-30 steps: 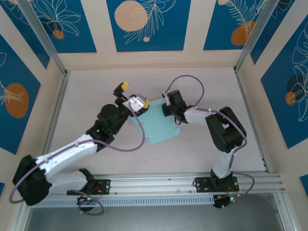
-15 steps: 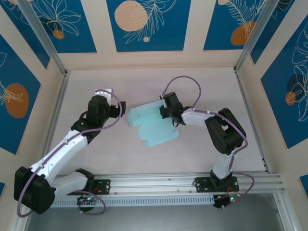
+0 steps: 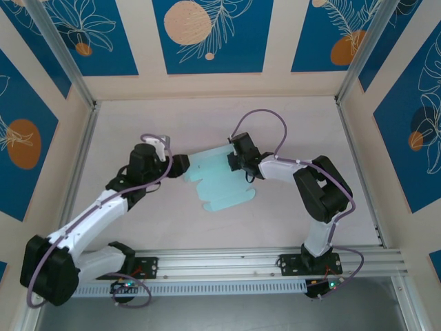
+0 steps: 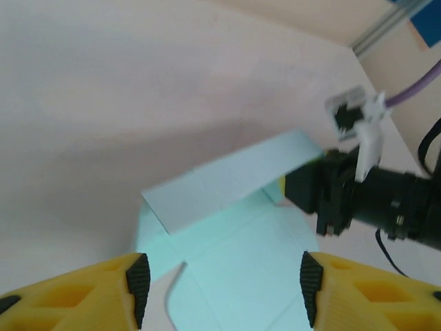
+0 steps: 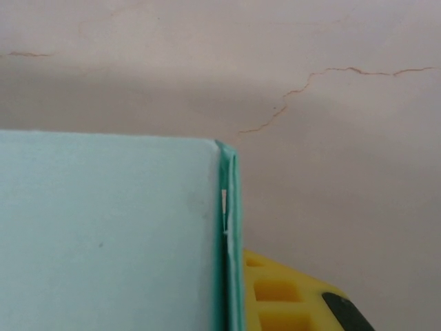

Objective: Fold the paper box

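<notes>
The paper box (image 3: 219, 178) is a pale blue die-cut sheet lying on the table's middle, its far flap standing up. My right gripper (image 3: 235, 158) is shut on the right end of that raised flap. In the right wrist view the folded flap edge (image 5: 231, 227) lies against one yellow finger (image 5: 289, 296); the other finger is hidden behind the paper. My left gripper (image 3: 180, 165) hovers at the sheet's left edge. In the left wrist view its jaws (image 4: 224, 289) stand apart, open, over the flat sheet (image 4: 234, 276), facing the raised flap (image 4: 227, 181).
Patterned blue and beige walls enclose the pale table (image 3: 138, 131) on three sides. A metal rail (image 3: 227, 262) with both arm bases runs along the near edge. The right arm's purple cable (image 3: 265, 117) loops above the sheet.
The left gripper came lower, moving from above the sheet to its left edge with narrower jaws. The right gripper stayed nearly in place, still holding the flap.
</notes>
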